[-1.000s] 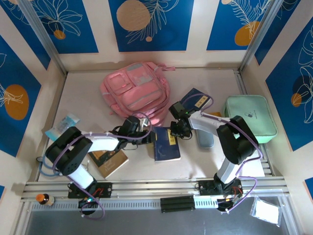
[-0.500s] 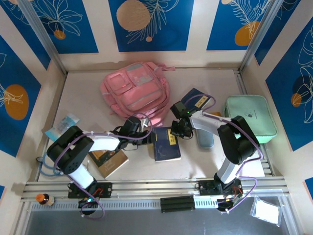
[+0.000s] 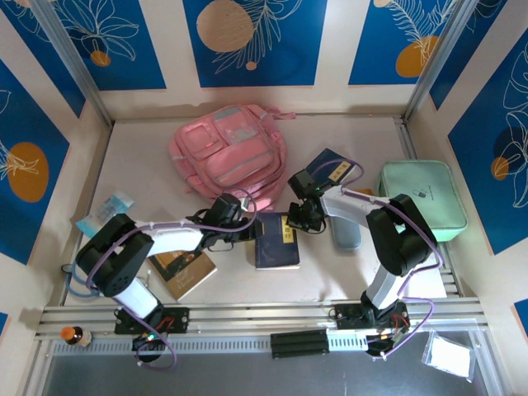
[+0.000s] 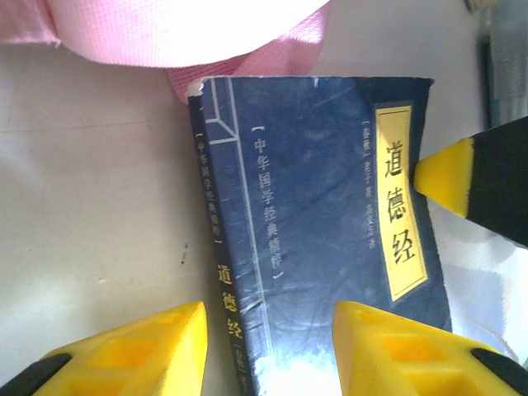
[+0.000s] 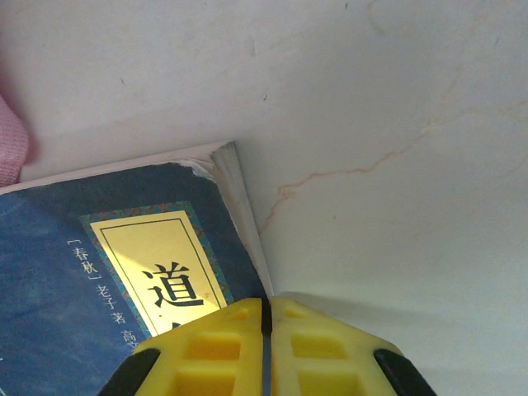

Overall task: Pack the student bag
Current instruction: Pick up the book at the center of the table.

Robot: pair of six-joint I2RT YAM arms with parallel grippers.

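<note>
One student bag (image 3: 227, 153), three books (image 3: 276, 247) (image 3: 328, 165) (image 3: 186, 271), one mint-green case (image 3: 421, 198), one grey pouch (image 3: 346, 235), one blue packet (image 3: 107, 210).

Soft pink woven-cloth student bag (image 3: 229, 153), dark blue paperback book (image 4: 330, 239) with scuffed, faintly glossy paper cover and frayed corner, matt yellow plastic fingers (image 4: 132, 351) on the left gripper (image 4: 268, 318), smooth matt off-white tabletop (image 5: 396, 107) with hairline crack.

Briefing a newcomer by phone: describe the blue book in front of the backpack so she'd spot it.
Find the pink student bag at the back. Against its near edge lies a blue book with a yellow title strip. The other blue book sits farther right, toward the mint case.
</note>
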